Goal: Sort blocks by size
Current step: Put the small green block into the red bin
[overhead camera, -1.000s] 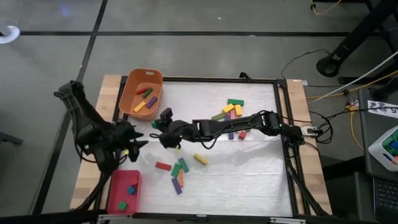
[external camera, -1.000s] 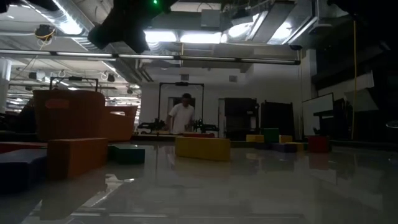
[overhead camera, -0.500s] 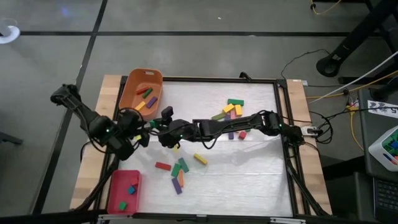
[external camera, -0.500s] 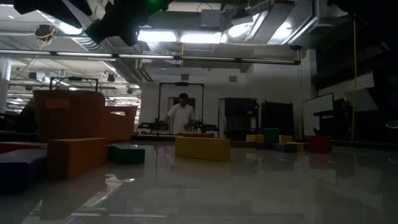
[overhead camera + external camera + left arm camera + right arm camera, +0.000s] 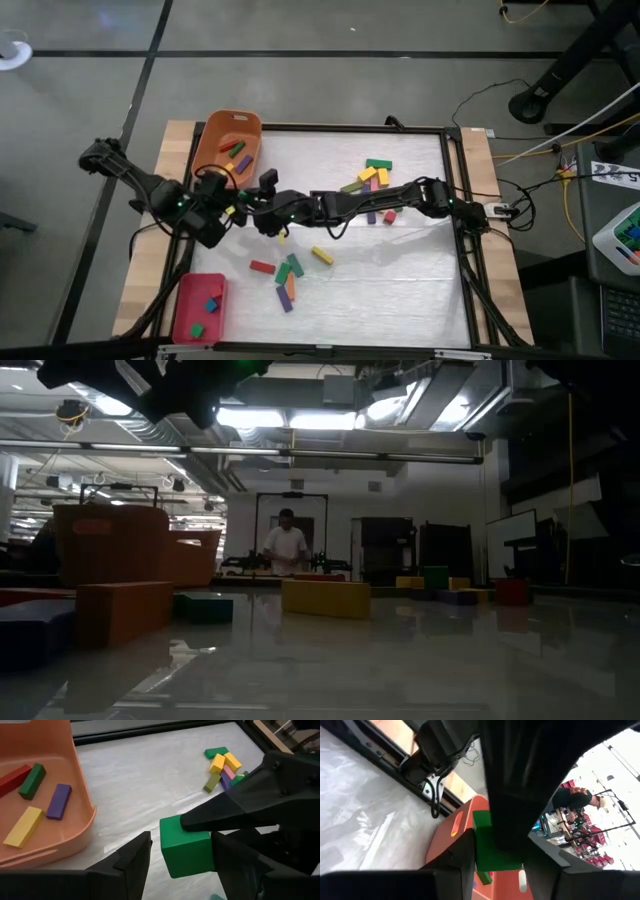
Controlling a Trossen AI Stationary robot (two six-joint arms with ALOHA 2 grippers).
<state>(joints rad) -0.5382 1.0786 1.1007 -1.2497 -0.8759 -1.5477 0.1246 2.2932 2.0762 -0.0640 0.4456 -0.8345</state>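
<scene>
Four cameras, one worktop (image 5: 400, 270)
Overhead looks straight down; the low one looks level across it into the room; both wrist cameras sit close on the same green cube (image 5: 187, 847).

yellow block (image 5: 326, 599) beyond orange block (image 5: 124, 612).

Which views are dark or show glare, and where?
Low view: dim, with bright ceiling lights glaring on the glossy table, blocks nearly silhouettes. High view: evenly lit, faint sheen streaks on the white surface. Left wrist view: clear, the green block sharp.
</scene>
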